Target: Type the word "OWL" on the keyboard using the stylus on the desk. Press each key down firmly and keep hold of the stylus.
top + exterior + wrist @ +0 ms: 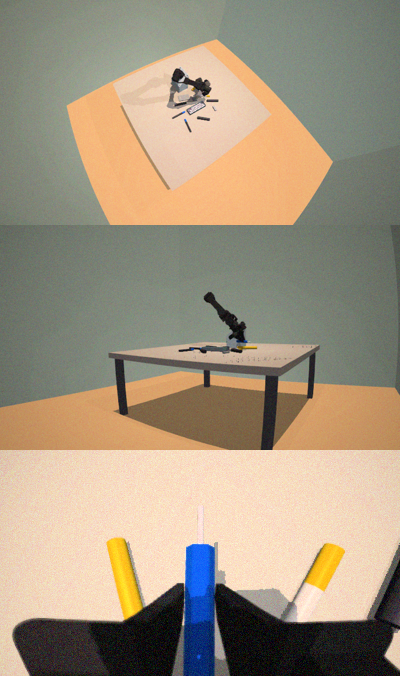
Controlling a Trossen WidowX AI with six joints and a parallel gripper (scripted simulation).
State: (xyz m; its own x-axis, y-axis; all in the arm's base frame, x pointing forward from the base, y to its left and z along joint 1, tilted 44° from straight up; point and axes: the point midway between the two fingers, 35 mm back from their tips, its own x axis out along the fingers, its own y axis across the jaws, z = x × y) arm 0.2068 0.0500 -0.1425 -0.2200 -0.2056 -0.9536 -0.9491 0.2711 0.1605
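Stylus, a blue faceted rod with a thin pale tip (242,341) (200,570), was grasped between the black jaws, which were closed against both its sides. It was raised above the pale tabletop (224,139) (173,358) (280,490), its tip pointing away from the jaws. In the wrist view, a plain yellow cylinder (125,577) lay to one side of it and a yellow-and-white stick (325,567) to the other. The black jointed arm (193,81) (221,311) reached from its pale grey base (180,85) (231,340). Apart from the stylus, the dark-framed rectangular keyboard with light keys (196,107) (215,348) lay flat. Around it rested three short black cylinders (203,118), two slim black pens with blue ends (187,125), a small light-grey bar (214,108) and a flat whitish block (183,97).
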